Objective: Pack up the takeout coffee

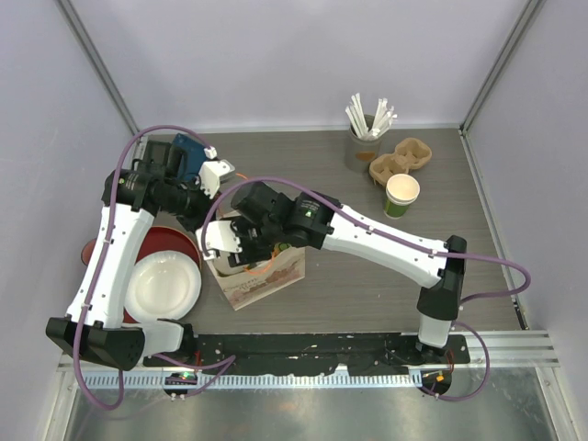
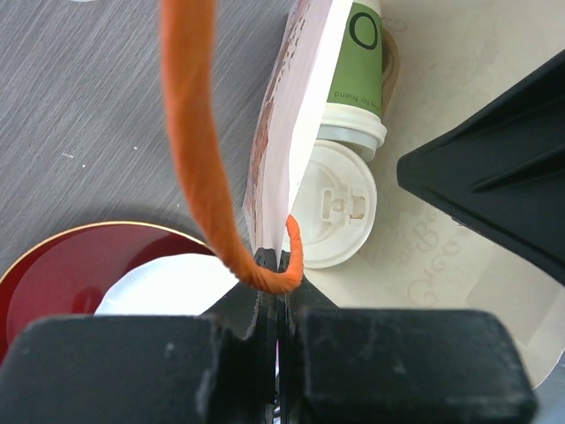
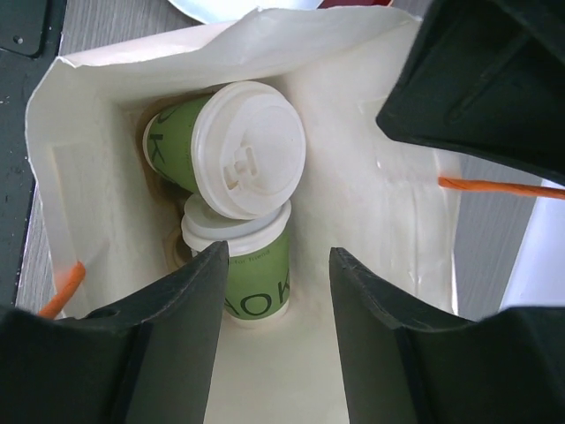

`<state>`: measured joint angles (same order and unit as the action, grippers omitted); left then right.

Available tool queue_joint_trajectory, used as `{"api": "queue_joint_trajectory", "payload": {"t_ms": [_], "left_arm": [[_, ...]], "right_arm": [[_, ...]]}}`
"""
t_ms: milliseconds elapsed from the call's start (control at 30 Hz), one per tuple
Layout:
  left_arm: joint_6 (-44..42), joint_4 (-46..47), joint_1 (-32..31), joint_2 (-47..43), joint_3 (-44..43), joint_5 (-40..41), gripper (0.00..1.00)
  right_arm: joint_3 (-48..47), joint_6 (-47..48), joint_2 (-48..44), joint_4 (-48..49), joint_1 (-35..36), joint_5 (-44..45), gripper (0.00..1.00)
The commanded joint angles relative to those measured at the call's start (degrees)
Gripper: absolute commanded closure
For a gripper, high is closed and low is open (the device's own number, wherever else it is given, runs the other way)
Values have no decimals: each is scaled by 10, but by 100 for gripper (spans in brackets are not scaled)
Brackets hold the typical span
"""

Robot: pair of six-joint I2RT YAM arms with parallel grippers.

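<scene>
I am pinching one orange handle (image 2: 199,177) of the single paper bag (image 1: 266,278) with my left gripper (image 2: 275,291), its jaws clamped together on the cord. My right gripper (image 3: 276,261) is hanging over the bag's open mouth with jaws apart, gripping nothing. Two lidded green cups are lying inside the bag: the top cup (image 3: 247,150) is leaning tilted on the lower cup (image 3: 254,291). A third cup (image 1: 401,193), unlidded, is standing at the table's far right, beside one cardboard carrier (image 1: 401,158) and one holder of white straws (image 1: 365,138). One white bowl (image 1: 163,287) is sitting on a red plate (image 1: 179,241) just left of the bag. My right arm is covering much of the bag from above. The grey wood-grain table (image 1: 367,276) is sitting between pale lilac walls (image 1: 276,55).
</scene>
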<state>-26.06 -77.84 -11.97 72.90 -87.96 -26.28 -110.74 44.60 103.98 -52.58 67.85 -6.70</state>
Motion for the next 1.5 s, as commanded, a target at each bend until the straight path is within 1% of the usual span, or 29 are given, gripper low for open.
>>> {"api": "queue_joint_trajectory", "payload": {"t_ms": [0,500,733,967,1167,1267,1300,1400,1433,1467], "left_arm": [[-9,-98,-3,-5,-20,-6,100],[-4,-92,-11,-1,-25,-9,100],[-1,-85,-21,-4,-29,-11,100],[2,-79,-37,3,-34,-4,100],[-9,-68,-50,4,-42,-20,100],[-12,-61,-56,7,-48,-26,100],[-14,-61,-59,11,-49,-28,100],[-15,-61,-62,17,-54,-27,100],[-16,-62,-65,18,-54,-26,100],[-17,-63,-66,18,-55,-25,100]], "right_arm": [[3,-16,-48,37,-4,9,45],[7,-100,-119,104,-35,-2,45],[7,-174,-154,157,-67,-30,45],[10,-253,-177,230,-94,-16,45],[10,-314,-187,307,-137,59,45],[9,-357,-186,335,-176,64,45],[10,-378,-186,343,-198,84,45],[18,-407,-187,373,-235,99,45],[18,-424,-187,382,-264,103,45],[18,-426,-182,392,-277,108,45]]}}
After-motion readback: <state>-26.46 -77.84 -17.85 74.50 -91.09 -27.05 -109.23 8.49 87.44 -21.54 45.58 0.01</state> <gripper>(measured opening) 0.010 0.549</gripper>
